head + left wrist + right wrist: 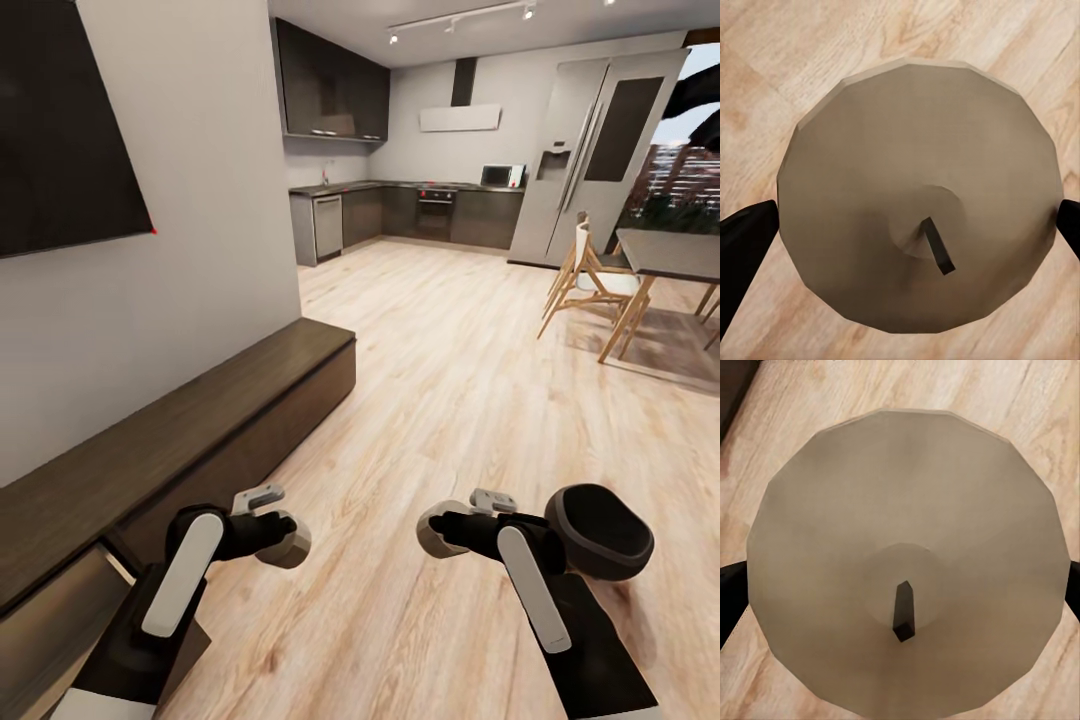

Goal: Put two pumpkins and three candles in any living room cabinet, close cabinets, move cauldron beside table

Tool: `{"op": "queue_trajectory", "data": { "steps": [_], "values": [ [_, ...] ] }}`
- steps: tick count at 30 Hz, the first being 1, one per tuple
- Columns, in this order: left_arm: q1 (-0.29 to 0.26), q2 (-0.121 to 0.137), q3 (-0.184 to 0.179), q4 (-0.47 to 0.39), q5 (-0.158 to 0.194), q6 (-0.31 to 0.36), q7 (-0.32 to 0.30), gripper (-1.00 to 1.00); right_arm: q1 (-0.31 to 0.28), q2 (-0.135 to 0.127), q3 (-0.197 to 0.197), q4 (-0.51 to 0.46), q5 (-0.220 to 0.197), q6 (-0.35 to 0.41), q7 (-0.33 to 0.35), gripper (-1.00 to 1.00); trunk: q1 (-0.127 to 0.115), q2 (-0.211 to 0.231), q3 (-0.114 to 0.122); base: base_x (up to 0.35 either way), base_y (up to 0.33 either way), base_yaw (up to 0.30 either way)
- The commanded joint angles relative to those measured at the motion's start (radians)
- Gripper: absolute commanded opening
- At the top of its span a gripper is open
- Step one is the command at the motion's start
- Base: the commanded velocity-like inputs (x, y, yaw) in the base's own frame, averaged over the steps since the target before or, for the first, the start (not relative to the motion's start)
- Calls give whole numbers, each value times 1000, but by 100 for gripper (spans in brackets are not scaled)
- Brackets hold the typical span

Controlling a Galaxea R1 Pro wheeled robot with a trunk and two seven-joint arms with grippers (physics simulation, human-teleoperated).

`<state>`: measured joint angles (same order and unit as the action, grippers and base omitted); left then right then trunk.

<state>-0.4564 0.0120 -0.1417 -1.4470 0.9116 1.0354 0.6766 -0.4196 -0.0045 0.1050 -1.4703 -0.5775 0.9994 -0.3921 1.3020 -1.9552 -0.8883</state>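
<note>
My left gripper (285, 541) is shut on an olive-tan candle (915, 195), whose wick end faces the left wrist camera; a dark finger (742, 251) presses each side. Another candle (907, 562) sits in my right gripper (433, 531), which is shut on it above the wood floor. The black cauldron (600, 531) stands on the floor just right of my right forearm. Along the wall at left runs the long dark-brown cabinet (200, 430), close to my left arm. The pumpkins are out of view.
A wooden dining table (670, 255) with pale chairs (590, 272) stands at the right, further back. A dark screen (60, 150) hangs on the wall above the cabinet. Kitchen cupboards (400, 212) and a fridge (590, 150) line the far end. Open wood floor lies ahead.
</note>
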Motion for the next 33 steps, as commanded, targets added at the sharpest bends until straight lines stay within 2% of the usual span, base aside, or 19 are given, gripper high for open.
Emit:
{"op": "queue_trajectory", "data": {
  "steps": [1, 6, 13, 17, 20, 24, 33],
  "values": [
    [-1, 1, -5, 0, 9, 2, 11, -100, -1, 4, 1, -1, -7, 3, -10, -100, -4, 7, 2, 0, 0, 0],
    [-1, 0, -25, 8, 9, 0, 12, -100, -1, 17, -1, -1, 1, 4, -8, -100, -23, 42, 18, 0, 0, 0],
    [-1, -1, -27, 10, 9, 0, 12, -100, -1, 18, -1, -1, 2, 4, -9, -100, -50, 91, 40, 0, 0, 0],
    [-1, -39, -29, 10, 1, 0, 16, -100, -1, 19, 1, -1, -3, 4, -9, -100, -65, 119, 52, 0, 0, 0],
    [-1, -57, -29, 16, 0, 0, 47, -100, -1, 19, -1, -1, -5, 4, -9, -100, -77, 140, 62, 0, 0, 0],
    [-1, -69, -29, 20, 0, 0, 87, -100, -1, 18, -7, -1, -7, 5, -10, -100, -92, 168, 74, 0, 0, 0],
    [-1, -72, -29, 20, 0, 0, 89, -100, -1, 18, -10, -1, -7, 4, -10, -100, -127, 231, 103, 0, 0, 0]
  ]
}}
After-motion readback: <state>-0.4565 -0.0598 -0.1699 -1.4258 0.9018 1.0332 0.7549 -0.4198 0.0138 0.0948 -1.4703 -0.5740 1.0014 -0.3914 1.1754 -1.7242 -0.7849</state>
